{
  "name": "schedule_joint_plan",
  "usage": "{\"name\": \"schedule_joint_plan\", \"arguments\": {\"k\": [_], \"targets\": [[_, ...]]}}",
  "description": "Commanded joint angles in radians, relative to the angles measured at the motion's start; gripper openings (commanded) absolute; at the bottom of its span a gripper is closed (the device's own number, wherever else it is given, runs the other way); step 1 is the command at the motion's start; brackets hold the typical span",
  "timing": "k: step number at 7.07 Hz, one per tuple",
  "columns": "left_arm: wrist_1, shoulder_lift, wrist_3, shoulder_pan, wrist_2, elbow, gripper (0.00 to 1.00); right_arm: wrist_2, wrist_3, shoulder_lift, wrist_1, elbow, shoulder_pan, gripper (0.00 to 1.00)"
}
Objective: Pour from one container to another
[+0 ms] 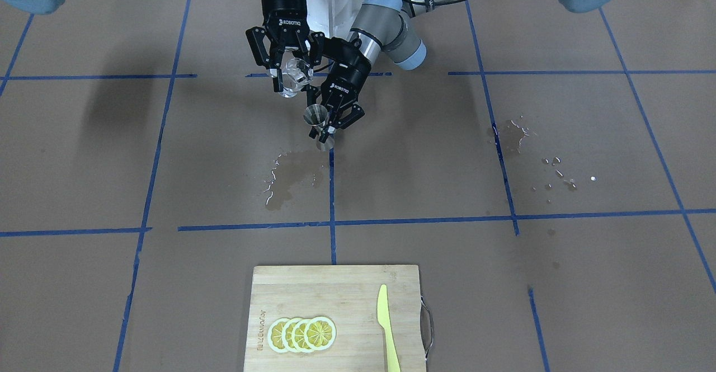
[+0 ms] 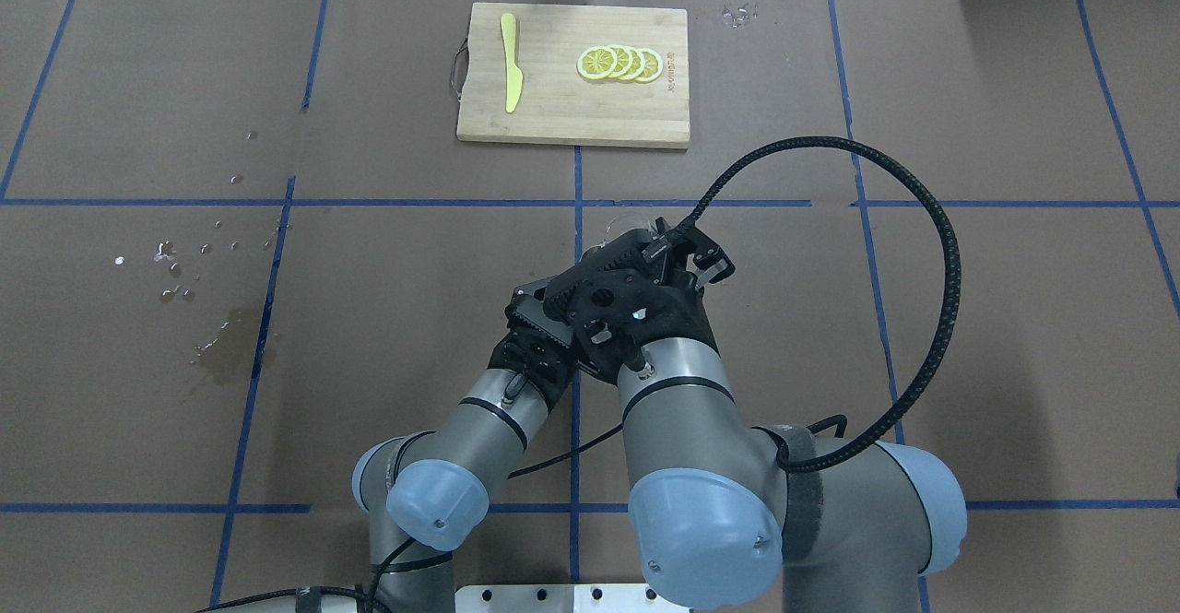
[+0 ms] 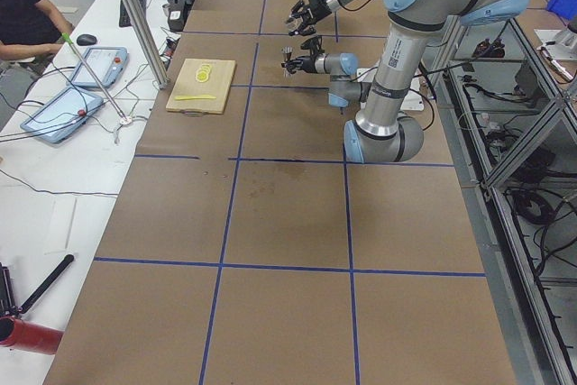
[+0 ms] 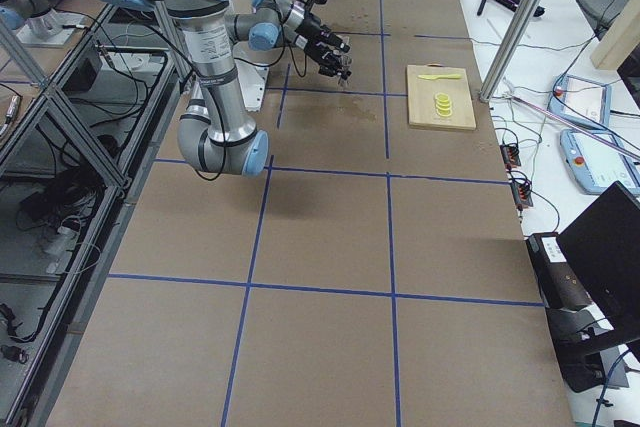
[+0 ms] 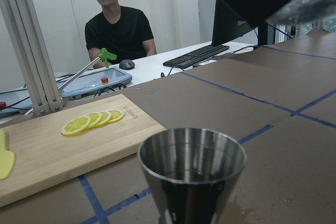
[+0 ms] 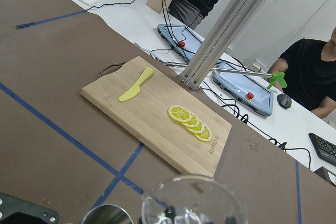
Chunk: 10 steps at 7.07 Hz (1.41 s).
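Right gripper clamps the slick, fragile small clear glass tumbler by its walls; left gripper pinches the light, stiff silvery hourglass metal jigger at its waist.

Robotics laboratory. Long table papered brown, gridded in blue tape; left arm and right arm mounted at one side; aluminium posts; white bench with teach pendants, keyboard, cables; seated operator.

ROBOTIQ on right pincer, left pincer; board stamp unreadable
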<state>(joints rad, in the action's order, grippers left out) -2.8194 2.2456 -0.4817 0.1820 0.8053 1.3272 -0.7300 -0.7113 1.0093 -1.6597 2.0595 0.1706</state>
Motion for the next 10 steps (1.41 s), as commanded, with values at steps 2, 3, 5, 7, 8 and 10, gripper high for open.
{"name": "schedule_joint_plan", "arguments": {"k": [2,3,5,7,8,10], "targets": [[0.0,0.002,-0.002,0.0,-0.002,0.001,0.0,-0.005,0.067,-0.008,-0.012,-0.001,0.001,0.11],[0.0,0.002,-0.002,-0.001,-0.002,0.001,0.0,-0.005,0.082,-0.011,-0.049,-0.001,0.001,0.11],[0.0,0.002,-0.002,-0.001,-0.002,0.004,0.0,-0.005,0.117,-0.026,-0.089,-0.001,0.001,0.11],[-0.002,0.003,-0.002,-0.001,0.0,0.007,0.0,-0.005,0.151,-0.026,-0.091,-0.001,0.007,0.11],[-0.002,0.003,-0.002,-0.001,0.0,0.009,0.0,-0.005,0.168,-0.026,-0.092,-0.002,0.012,0.11],[-0.002,0.003,-0.002,-0.001,0.002,0.012,0.0,-0.005,0.222,-0.026,-0.094,-0.004,0.021,0.11]]}}
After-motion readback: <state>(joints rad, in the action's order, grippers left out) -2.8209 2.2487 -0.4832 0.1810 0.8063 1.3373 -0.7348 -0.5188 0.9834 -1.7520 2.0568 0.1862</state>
